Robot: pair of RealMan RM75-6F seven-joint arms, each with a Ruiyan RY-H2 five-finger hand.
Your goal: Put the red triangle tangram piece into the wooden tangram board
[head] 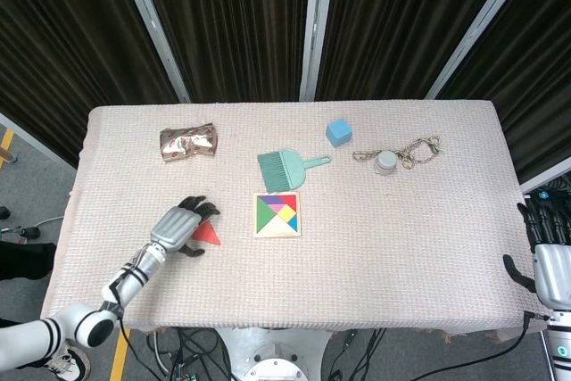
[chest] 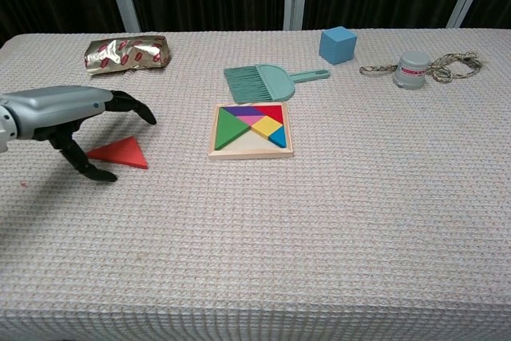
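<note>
The red triangle piece lies flat on the cloth left of the wooden tangram board, also seen as the red triangle beside the board. The board holds several coloured pieces, with a bare wooden patch at its lower middle. My left hand hovers over the triangle's left end, fingers spread above it and thumb down at its near side; it holds nothing. The same left hand partly covers the piece from above. My right hand stays open at the table's right edge, far from everything.
A teal hand brush lies just behind the board. A blue cube, a grey cap with a knotted cord, and a foil-wrapped packet sit along the back. The table's near edge runs just below my left arm.
</note>
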